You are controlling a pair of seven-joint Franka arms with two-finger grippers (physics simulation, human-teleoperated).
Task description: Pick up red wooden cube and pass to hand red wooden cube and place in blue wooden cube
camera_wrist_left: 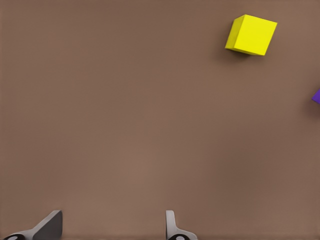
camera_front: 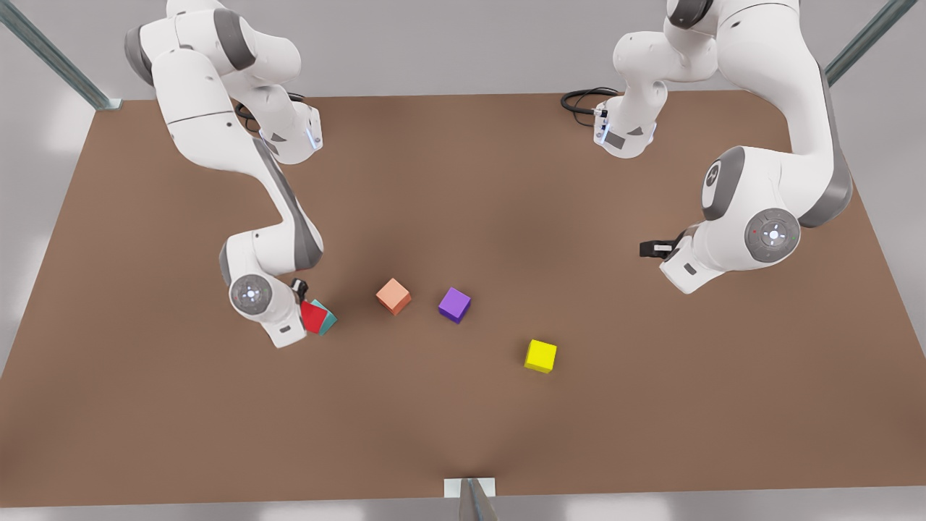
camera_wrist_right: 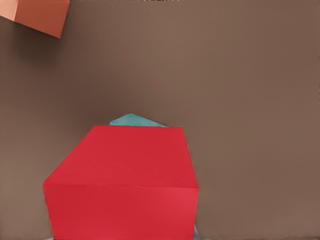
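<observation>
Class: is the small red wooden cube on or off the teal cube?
On: the red wooden cube covers the teal cube beneath.

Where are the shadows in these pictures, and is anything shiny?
Front view: soft dark patches lie beside the salmon cube and purple cube; nothing glares. Left wrist view: a faint shadow sits under the yellow cube. Right wrist view: the table darkens around the red wooden cube.
</observation>
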